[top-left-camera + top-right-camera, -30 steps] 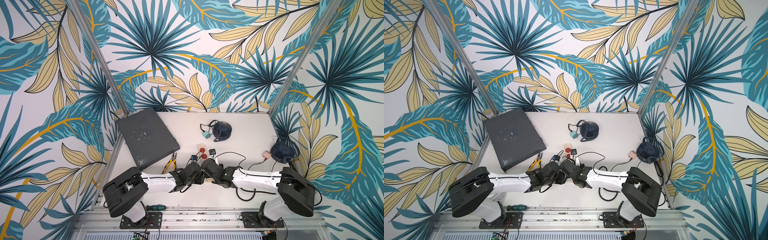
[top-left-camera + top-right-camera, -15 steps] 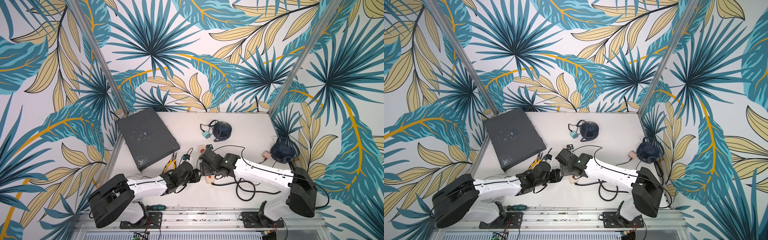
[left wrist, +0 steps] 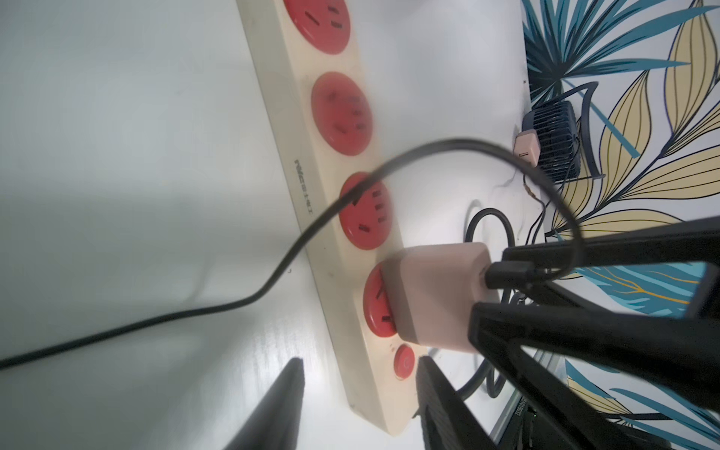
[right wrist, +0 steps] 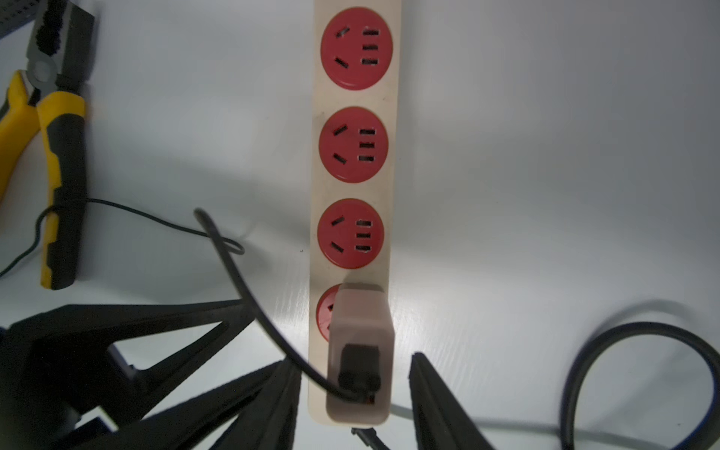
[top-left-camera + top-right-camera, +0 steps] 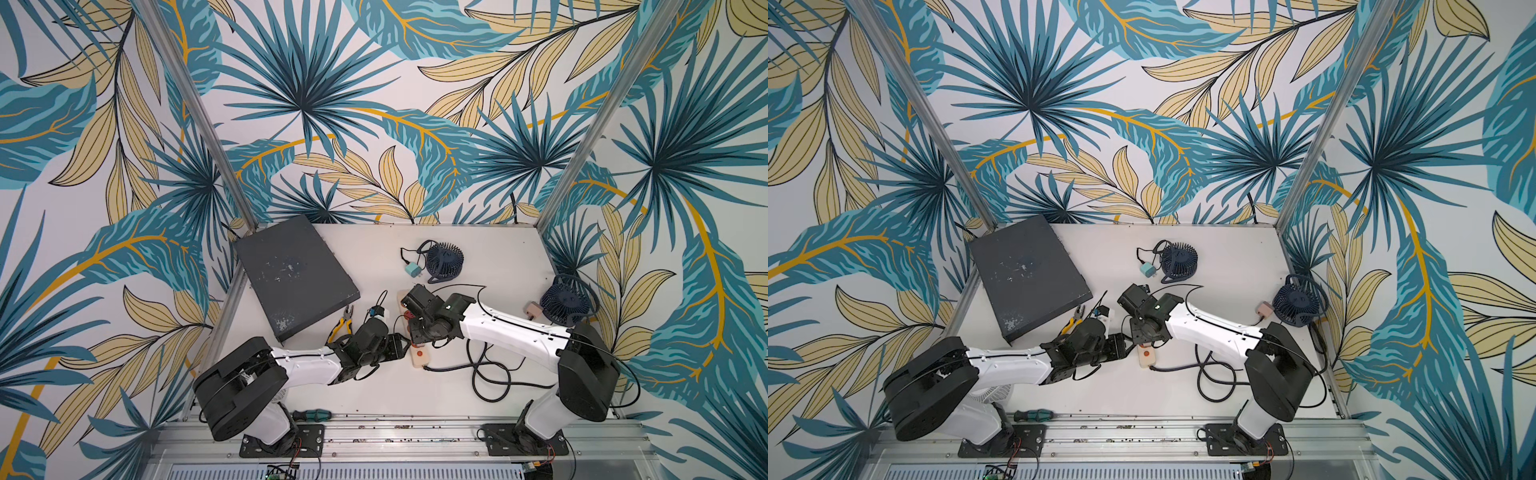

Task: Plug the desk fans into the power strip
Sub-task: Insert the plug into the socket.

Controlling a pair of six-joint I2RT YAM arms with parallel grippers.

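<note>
The power strip (image 4: 352, 190) lies flat on the desk (image 5: 374, 399). A pink plug (image 4: 360, 319) sits in the socket nearest the red button (image 3: 404, 362), and it looks fully seated to me. I'd say what remains is another grip on it. The right gripper (image 4: 354, 360) should close on the plug again, minding the thin black cable (image 3: 459, 143) looping past its finger. Its jaws are released, one either side of the plug with a gap showing at each flank. The left gripper (image 3: 360, 359), also loose, straddles the strip's button end.

pink adapter (image 3: 436, 296): seated in power strip (image 3: 290, 117) end socket | left gripper (image 3: 358, 362): jaws astride strip end, apparently clear
</note>
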